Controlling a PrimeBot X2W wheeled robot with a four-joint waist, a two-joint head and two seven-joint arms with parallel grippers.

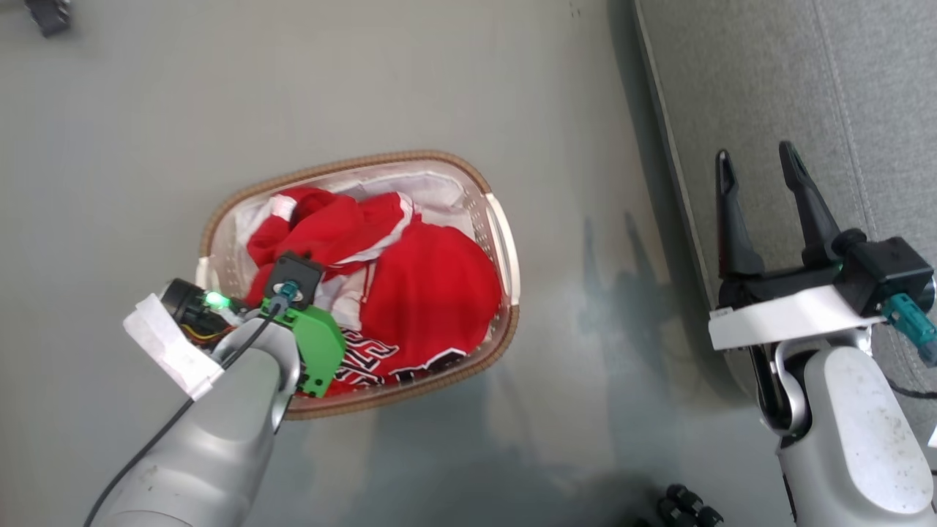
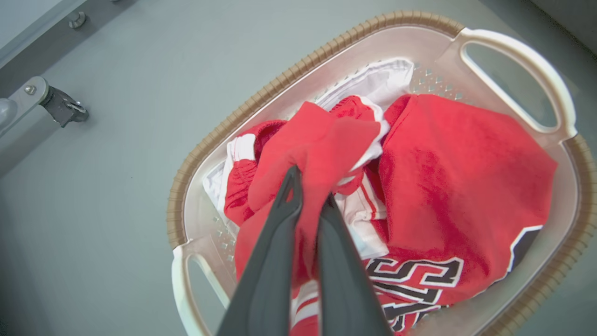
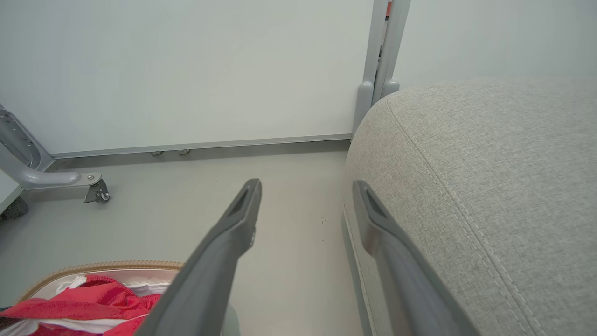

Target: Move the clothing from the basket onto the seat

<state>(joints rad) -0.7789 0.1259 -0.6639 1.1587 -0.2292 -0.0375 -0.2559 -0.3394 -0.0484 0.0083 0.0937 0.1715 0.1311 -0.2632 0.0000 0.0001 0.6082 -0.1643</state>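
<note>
Your red clothing (image 1: pixel 432 293) lies heaped in the basket (image 1: pixel 507 252) on the grey floor (image 1: pixel 146 146), centre of the head view. Your left arm reaches in from 7 o'clock, its left gripper (image 2: pixel 308 198) pinching a red fold. At 3 o'clock your right gripper (image 1: pixel 756 155) hovers spread over the seat (image 1: pixel 864 88) edge, fingers pointing to 12.

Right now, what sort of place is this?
Probably a test room staged as a home: a grey sofa seat, a laundry basket of red clothing on bare floor, white wall panels and a castored metal frame.
</note>
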